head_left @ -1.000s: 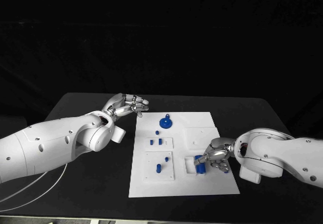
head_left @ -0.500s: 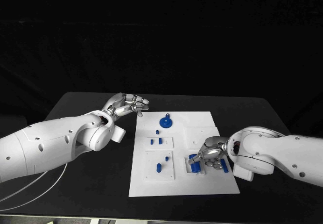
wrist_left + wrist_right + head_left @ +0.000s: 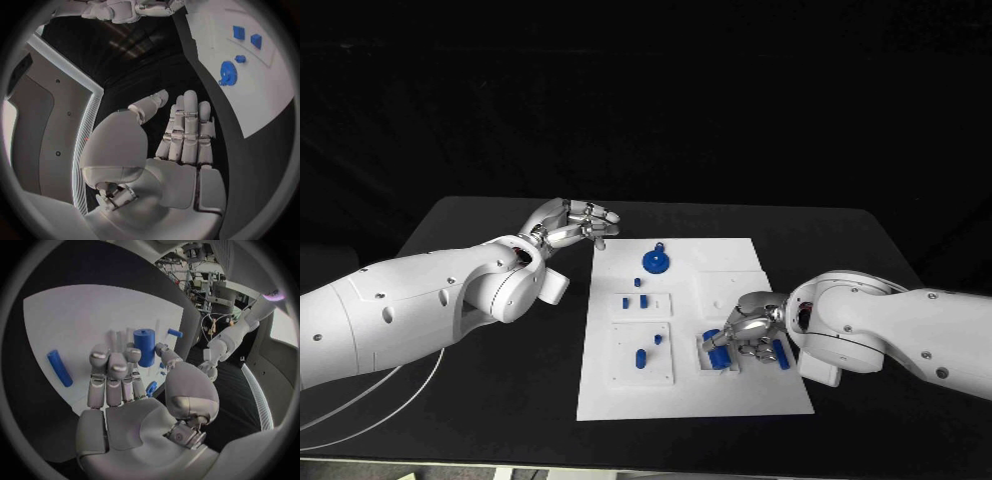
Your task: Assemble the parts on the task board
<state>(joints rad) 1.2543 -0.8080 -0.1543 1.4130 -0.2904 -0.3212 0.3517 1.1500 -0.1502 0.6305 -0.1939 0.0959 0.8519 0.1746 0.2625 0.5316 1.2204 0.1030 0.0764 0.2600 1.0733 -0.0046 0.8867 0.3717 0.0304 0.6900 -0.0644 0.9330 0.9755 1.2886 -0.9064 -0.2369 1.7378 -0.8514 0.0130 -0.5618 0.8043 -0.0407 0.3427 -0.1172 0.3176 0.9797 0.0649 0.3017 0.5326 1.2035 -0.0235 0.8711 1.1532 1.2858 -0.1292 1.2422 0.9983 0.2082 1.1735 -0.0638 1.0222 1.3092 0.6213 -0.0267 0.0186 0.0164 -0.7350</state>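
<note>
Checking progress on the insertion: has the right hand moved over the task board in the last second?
Yes. The right hand has shifted slightly toward the middle of the task board, farther in from its right edge, over the blue cylinder.

The desk (image 3: 488, 400) is plain black. On it lies a white task board (image 3: 733, 395), unpatterned, with raised white panels. The parts are solid blue: a round disc (image 3: 655, 263), small pegs (image 3: 635, 301), and a cylinder (image 3: 144, 346). Both arms are glossy white; the left hand (image 3: 571, 224) and right hand (image 3: 754, 332) are silver metal.
</note>
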